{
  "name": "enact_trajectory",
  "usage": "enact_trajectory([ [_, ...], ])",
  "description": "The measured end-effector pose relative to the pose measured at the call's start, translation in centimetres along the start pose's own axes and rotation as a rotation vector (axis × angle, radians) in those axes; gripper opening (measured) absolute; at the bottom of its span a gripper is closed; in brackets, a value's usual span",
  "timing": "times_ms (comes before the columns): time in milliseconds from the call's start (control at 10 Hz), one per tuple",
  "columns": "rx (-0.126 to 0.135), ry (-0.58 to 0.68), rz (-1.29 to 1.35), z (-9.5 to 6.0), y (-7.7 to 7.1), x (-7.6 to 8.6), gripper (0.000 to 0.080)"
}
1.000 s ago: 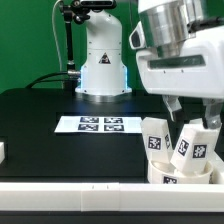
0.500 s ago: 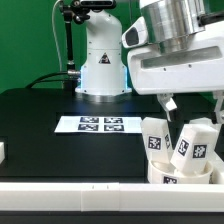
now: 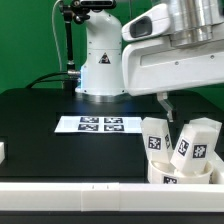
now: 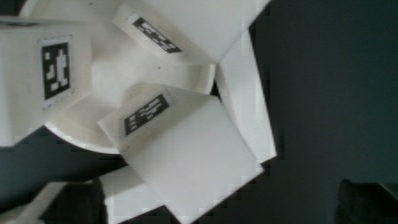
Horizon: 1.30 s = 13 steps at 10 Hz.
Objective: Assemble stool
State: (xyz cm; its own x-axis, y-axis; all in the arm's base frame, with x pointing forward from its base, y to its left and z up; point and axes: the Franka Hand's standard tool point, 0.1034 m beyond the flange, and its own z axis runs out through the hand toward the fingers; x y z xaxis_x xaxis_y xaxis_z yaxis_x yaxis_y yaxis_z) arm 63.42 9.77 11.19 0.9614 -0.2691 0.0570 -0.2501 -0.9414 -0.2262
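square marker tags on stool legs (image 3: 192, 145)

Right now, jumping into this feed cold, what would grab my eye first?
The big white gripper fills the upper part of the exterior view's right, hanging just above the stool. The stool sits at the lower right by the white border rail, its tagged block legs pointing up and splayed. Toward the exterior view's left, the marker board lies flat on the black table.
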Motion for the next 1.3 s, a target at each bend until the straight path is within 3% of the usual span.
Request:
enact_trajectory([
  [300,-0.007,-0.003,-0.199,0.0,0.2,0.0,0.0648],
  [700,-0.076,0.006,-0.795,-0.2,0.6,0.6,0.0648],
  [1300,-0.101,-0.029,-1.242,0.0,1.3,0.7,0.0648],
])
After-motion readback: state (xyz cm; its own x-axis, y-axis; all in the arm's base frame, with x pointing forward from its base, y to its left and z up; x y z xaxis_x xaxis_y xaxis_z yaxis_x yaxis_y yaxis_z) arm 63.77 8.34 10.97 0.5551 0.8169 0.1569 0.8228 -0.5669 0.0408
